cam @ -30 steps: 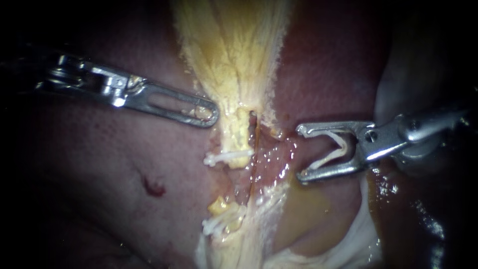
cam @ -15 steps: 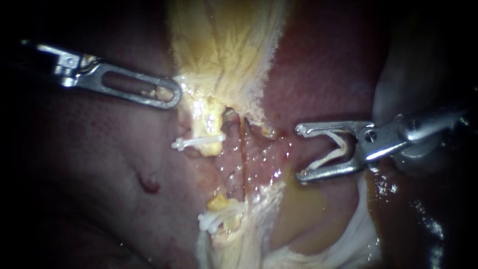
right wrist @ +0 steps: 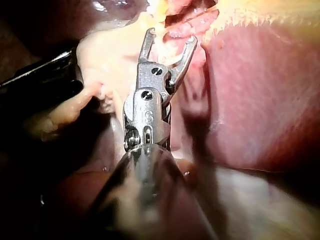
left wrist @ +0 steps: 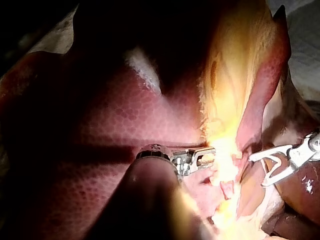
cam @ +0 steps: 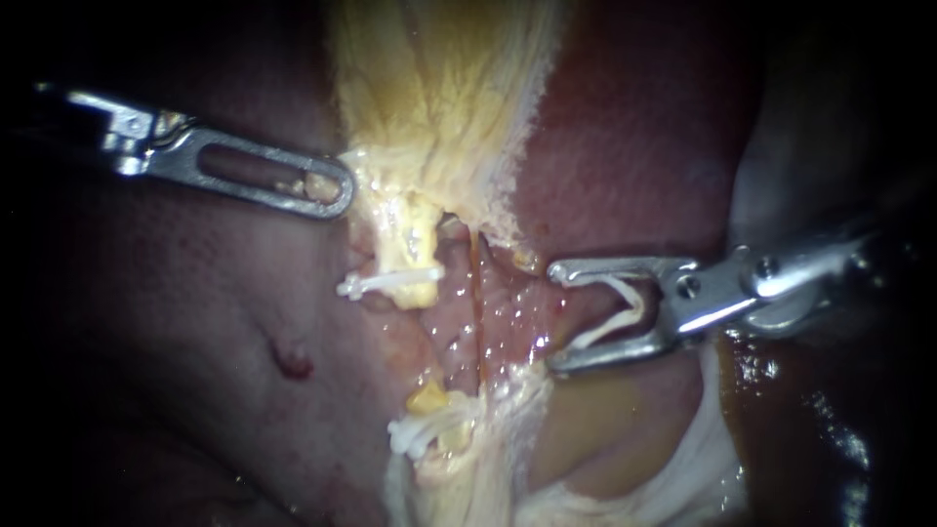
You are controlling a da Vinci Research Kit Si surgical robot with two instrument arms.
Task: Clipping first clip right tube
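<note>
Beside the tubes, endoscope view, left instrument (cam: 342, 187) jaws pinching yellow tissue (cam: 429, 117), right instrument (cam: 554, 317) jaws (standing wide) holding a white clip (cam: 625, 303), just beside the right tube (cam: 477, 303), not around it, left wrist view, jaws against yellow tissue, right wrist view, clip-bearing jaws spread.

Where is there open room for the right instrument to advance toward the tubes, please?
Free: the glistening pink patch between the right instrument, carrying a white clip, and the thin tube; also bare liver below the left instrument. Crowded: the yellow tissue it grips, bearing an upper clip and a lower clip.
</note>
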